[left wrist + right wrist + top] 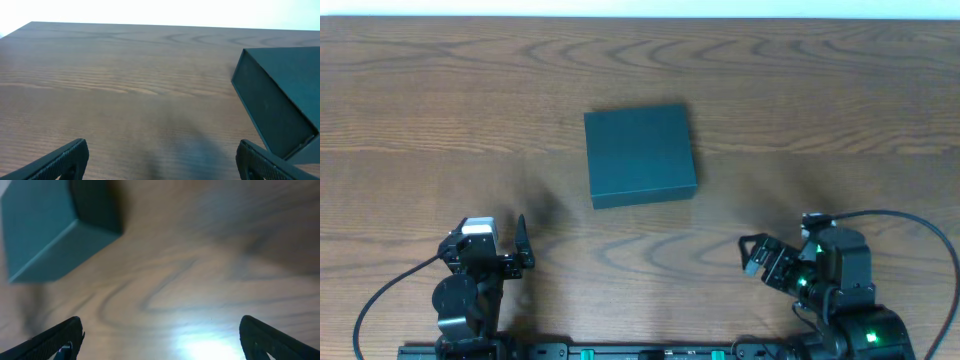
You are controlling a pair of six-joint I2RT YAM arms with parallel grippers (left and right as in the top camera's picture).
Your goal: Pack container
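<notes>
Overhead looks straight down on my worktop (420,100); my left wrist camera skims low across it and my right looks steeply down, sharing the container (640,155)

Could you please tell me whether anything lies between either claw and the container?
Nothing visible does. Only wooden table surface separates the open, empty left claw and the open, empty right claw from the closed container.
</notes>
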